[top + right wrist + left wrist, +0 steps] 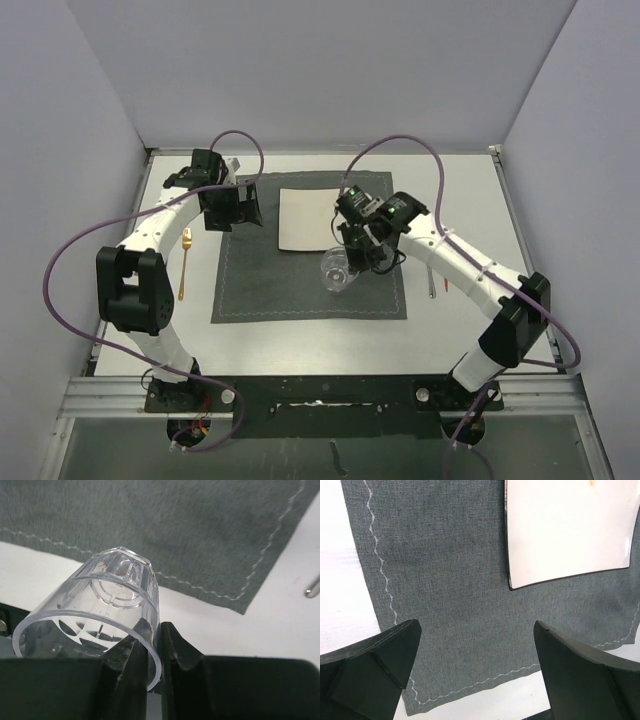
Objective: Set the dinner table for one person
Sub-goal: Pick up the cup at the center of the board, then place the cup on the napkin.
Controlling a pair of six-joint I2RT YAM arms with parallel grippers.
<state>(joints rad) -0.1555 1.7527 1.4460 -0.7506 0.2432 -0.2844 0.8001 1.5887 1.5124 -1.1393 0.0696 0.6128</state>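
Note:
On the white dinner table (pixel 300 335) lies a dark grey placemat (pixel 270 285) with a white square plate (pixel 305 218) at its far side. My right gripper (pixel 352 262) is shut on the rim of a clear glass (pixel 336 271) over the mat's right half. In the right wrist view one finger is inside the glass (pixel 100 610) and one outside, with the right gripper (pixel 154 627) pinching the wall. My left gripper (pixel 240 205) hovers open over the mat's far left corner. In the left wrist view the left gripper (pixel 476 630) holds nothing, above the placemat (pixel 450 580) and beside the plate (pixel 565 530).
A gold spoon (pixel 184 262) lies on the table left of the mat. A thin utensil (pixel 432 283) lies to the right of the mat, its silver tip (pixel 313 587) showing in the right wrist view. Grey walls enclose the table on three sides.

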